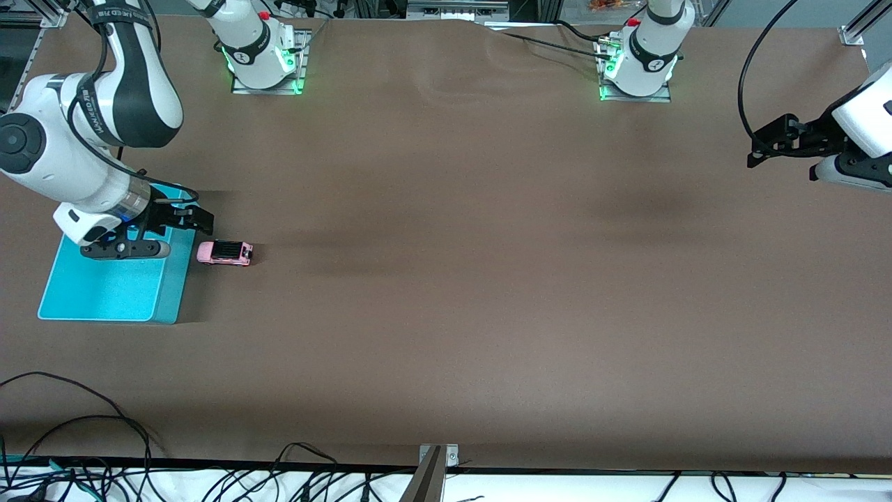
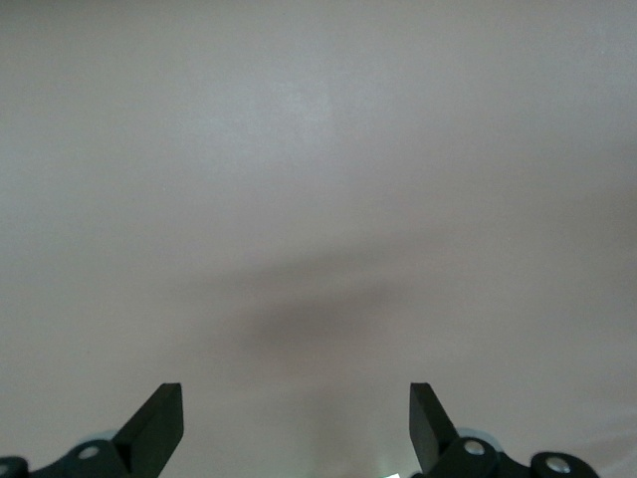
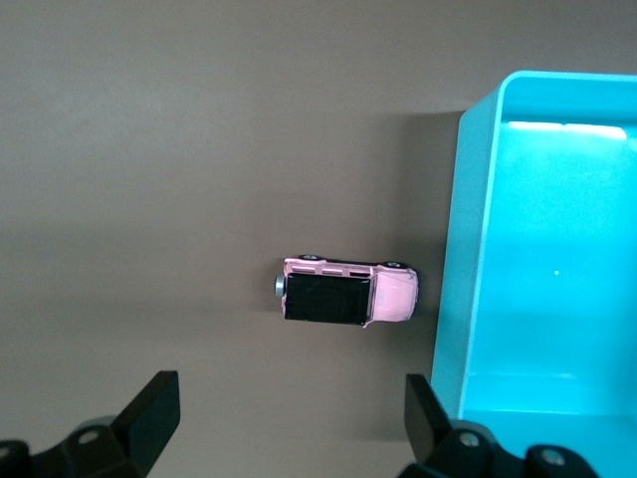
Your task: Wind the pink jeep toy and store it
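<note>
Two arms: the right gripper (image 1: 202, 219), jaws open and empty, hangs over the turquoise bin's (image 1: 111, 293) edge by the pink jeep toy (image 1: 224, 252) on the brown tabletop (image 1: 488, 279); the left gripper (image 1: 763, 150) waits, jaws open.

The front view looks down from high across the table (image 1: 446, 279). Both wrist views look straight down, close; the right's shares the turquoise bin (image 1: 111, 286) (image 3: 537, 249).

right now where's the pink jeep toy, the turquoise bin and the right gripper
pink jeep toy (image 1: 224, 252), front view, on its black roof.
turquoise bin (image 3: 453, 299), right wrist view, on the wall beside the jeep.
right gripper (image 3: 289, 413), right wrist view, midway between its open fingertips.
</note>
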Controlling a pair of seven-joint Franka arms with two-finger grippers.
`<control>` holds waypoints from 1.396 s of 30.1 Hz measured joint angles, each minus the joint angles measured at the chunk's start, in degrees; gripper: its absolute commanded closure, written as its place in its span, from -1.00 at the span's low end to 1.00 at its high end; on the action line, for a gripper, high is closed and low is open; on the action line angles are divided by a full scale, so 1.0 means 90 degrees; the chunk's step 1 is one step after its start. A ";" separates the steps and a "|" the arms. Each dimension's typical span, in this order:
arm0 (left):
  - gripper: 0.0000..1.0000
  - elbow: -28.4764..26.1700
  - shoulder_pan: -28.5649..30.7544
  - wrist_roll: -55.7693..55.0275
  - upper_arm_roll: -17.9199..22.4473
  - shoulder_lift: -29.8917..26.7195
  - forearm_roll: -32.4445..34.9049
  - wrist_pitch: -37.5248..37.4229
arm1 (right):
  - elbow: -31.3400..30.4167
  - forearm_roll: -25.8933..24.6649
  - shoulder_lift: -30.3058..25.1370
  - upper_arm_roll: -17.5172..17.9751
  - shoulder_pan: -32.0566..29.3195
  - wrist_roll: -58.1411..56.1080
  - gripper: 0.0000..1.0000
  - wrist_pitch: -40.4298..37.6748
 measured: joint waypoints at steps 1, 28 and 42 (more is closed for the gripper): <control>-1.00 0.0003 0.0000 0.0000 -0.0001 0.0000 0.0000 0.0000 | -0.0012 0.0000 0.0000 -0.0002 -0.0004 -0.0024 -1.00 0.0000; -1.00 0.0011 0.0000 0.0000 -0.0001 0.0006 0.0000 0.0000 | -0.1490 0.0021 0.0385 -0.0021 -0.0019 0.4228 -1.00 0.1976; -1.00 0.0011 0.0000 0.0000 -0.0001 0.0006 0.0000 0.0000 | -0.1756 0.0022 0.0694 -0.0053 -0.0100 0.7223 -1.00 0.2788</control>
